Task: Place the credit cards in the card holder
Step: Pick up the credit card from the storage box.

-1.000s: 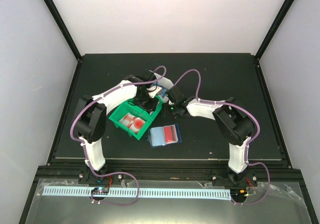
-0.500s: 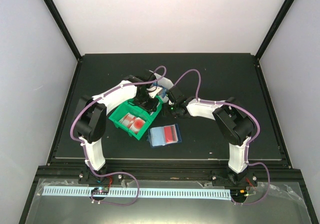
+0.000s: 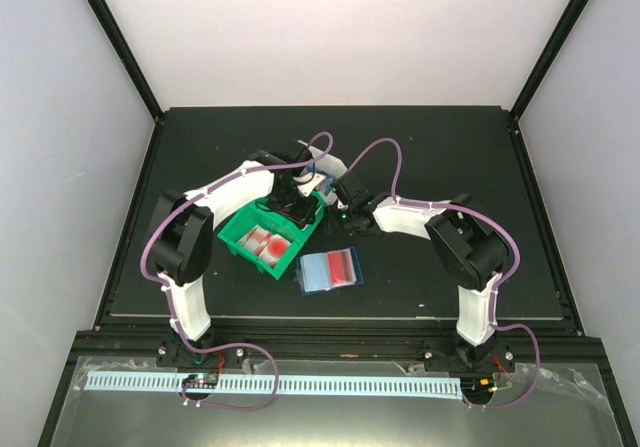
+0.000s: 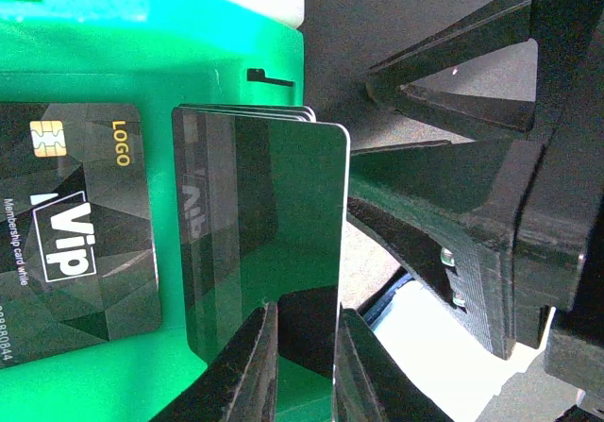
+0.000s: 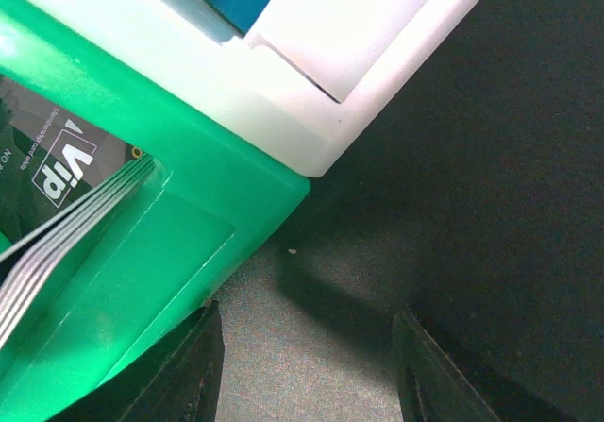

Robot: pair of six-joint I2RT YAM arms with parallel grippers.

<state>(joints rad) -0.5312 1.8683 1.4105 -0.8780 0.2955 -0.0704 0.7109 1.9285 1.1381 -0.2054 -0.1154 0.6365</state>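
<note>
Dark counter [image 3: 430, 147] holds the green bin [image 3: 236, 237], where the left hand [image 4: 304, 365] pinches black credit cards [image 4: 255, 224], right hand [image 5: 307, 365] open; best lift straight up, then toward the card holder [image 3: 318, 275] at the bin's 4 o'clock

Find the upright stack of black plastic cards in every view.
Top external: hidden beneath the left gripper.
Left wrist: centre, stack of black plastic cards between the jaws.
Right wrist: left edge, edge-on.
Shared landmark: green plastic bin.
</note>
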